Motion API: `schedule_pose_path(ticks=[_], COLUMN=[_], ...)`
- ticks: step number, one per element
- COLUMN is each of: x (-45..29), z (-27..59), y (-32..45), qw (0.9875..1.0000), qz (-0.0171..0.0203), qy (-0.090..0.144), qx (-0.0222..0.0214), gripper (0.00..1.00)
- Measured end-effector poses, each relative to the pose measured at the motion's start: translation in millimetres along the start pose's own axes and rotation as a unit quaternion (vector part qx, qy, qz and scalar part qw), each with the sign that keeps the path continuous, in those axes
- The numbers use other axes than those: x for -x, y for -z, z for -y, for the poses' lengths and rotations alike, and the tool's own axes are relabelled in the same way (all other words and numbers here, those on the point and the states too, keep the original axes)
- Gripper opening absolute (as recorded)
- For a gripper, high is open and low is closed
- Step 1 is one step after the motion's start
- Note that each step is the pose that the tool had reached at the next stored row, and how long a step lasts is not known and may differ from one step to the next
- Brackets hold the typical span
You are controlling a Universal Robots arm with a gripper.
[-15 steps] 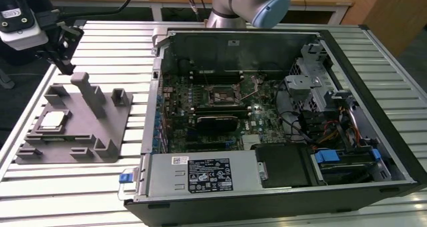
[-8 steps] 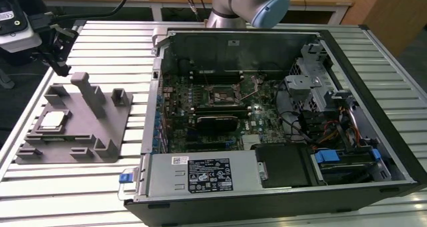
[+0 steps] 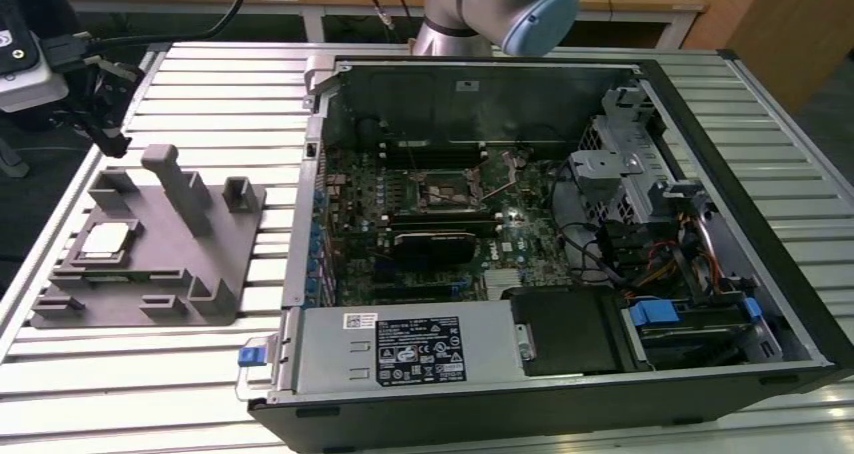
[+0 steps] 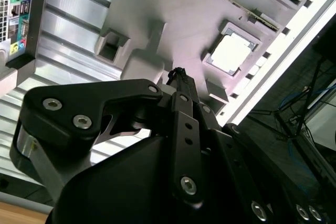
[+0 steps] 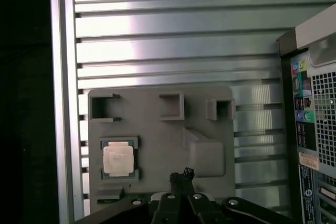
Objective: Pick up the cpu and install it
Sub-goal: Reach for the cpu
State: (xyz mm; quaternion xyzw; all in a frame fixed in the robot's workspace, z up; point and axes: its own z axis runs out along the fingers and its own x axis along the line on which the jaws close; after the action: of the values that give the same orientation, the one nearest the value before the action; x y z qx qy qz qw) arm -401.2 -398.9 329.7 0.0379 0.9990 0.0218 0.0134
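The cpu [image 3: 107, 239] is a small silvery square chip lying flat in a recess of the grey tray [image 3: 200, 274], on the exterior view's left. In both wrist views the cpu [image 4: 231, 53] [image 5: 118, 159] lies flat in its pocket on the tray [image 4: 199, 19] [image 5: 157, 140]. My gripper [image 3: 115, 139] hangs above the tray, well above the chip and apart from it. Its black fingertips [image 5: 181, 173] [image 4: 176, 72] are pressed together, shut on nothing. The open computer case [image 3: 534, 244] shows the motherboard's square socket [image 3: 438, 189].
The tray carries a tall upright post [image 3: 180, 189] and smaller blocks [image 3: 238, 192] close to the chip. The case's rear wall [image 5: 315, 103] stands beside the tray. A black module [image 3: 434, 246] sits below the socket. The slatted table edge [image 5: 63, 98] runs along the tray's left side in the exterior view.
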Motion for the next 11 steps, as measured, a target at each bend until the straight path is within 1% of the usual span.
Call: schedule_pose_path(ticks=[11], x=[-13.2], z=[1.5], y=[-9.4], qw=[1.0], qz=[0.0], qy=[0.0], qx=[0.0], gripper=[0.11])
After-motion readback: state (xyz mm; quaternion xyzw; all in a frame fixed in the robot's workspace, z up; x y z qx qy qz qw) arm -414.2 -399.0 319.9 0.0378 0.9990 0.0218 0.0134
